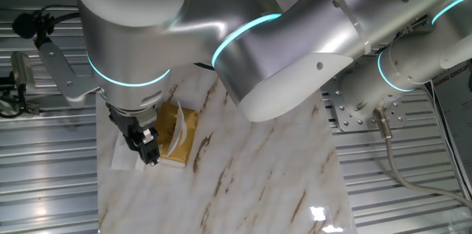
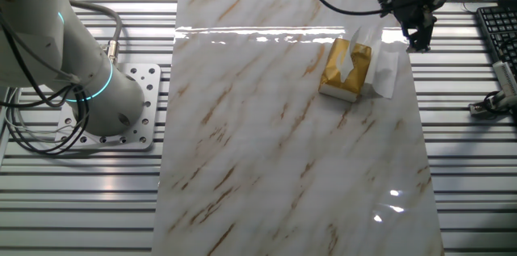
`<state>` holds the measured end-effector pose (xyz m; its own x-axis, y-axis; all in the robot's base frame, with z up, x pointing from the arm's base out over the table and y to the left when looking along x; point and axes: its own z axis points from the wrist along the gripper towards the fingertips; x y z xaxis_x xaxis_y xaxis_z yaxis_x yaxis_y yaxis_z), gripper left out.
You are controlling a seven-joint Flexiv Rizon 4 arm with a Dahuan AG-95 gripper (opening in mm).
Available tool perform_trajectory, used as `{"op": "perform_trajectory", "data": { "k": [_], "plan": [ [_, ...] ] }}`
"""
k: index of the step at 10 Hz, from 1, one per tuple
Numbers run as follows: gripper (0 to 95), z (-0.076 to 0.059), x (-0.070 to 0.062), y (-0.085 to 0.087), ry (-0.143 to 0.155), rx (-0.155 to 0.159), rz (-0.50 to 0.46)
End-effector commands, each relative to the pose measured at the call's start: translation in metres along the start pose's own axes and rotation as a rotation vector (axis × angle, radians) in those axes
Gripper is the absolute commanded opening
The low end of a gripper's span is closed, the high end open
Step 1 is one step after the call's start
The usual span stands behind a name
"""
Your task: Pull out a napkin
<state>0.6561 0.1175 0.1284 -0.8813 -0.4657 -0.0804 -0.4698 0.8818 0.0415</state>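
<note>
The golden tissue pack (image 2: 347,69) sits on the marble table (image 2: 283,167), up toward the two o'clock corner of the slab in the other fixed view. A white napkin (image 2: 387,73) lies flat on the marble just beside the pack, at its three o'clock side, and appears to touch the pack's edge. Another white sheet (image 2: 349,64) pokes from the slot on top of the pack.

That napkin is thin, soft paper: feather-light, floppy, quick to tear or crumple if it is yanked. My call is to pinch a raised fold or a free corner, not the flat middle, and to pull gently, since the light pack may well slide along with it.

The gripper (image 2: 418,36) hangs well above the napkin's far edge, at about one o'clock from it, not touching. From one fixed view, the gripper (image 1: 150,150) hovers over the white sheet at the pack's nine o'clock side. Nothing is visibly between the fingers, but honestly I cannot tell how far open or closed they are.
</note>
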Motion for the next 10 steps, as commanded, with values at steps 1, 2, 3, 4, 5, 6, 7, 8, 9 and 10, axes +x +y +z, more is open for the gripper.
{"op": "perform_trajectory", "data": {
  "k": [1, 2, 3, 4, 5, 6, 7, 8, 9, 10],
  "plan": [
    [95.0, 0.0002, -0.0001, 0.0013, 0.002, 0.002, -0.005],
    [95.0, 0.0005, -0.0002, 0.0022, 0.001, 0.001, -0.005],
    [95.0, 0.0007, -0.0002, 0.003, 0.002, 0.002, -0.005],
    [95.0, 0.0008, -0.0002, 0.0033, 0.002, 0.0, -0.005],
    [95.0, 0.0009, -0.0002, 0.0035, 0.001, 0.0, -0.004],
    [95.0, 0.0009, -0.0002, 0.0035, -0.001, 0.0, -0.004],
    [95.0, 0.0009, -0.0002, 0.0035, -0.004, -0.001, -0.003],
    [95.0, 0.0009, -0.0002, 0.0036, -0.007, -0.001, -0.003],
    [95.0, 0.0009, -0.0002, 0.0036, -0.007, 0.0, -0.001],
    [95.0, 0.0009, -0.0002, 0.0037, -0.011, -0.001, 0.003]
  ]
}}
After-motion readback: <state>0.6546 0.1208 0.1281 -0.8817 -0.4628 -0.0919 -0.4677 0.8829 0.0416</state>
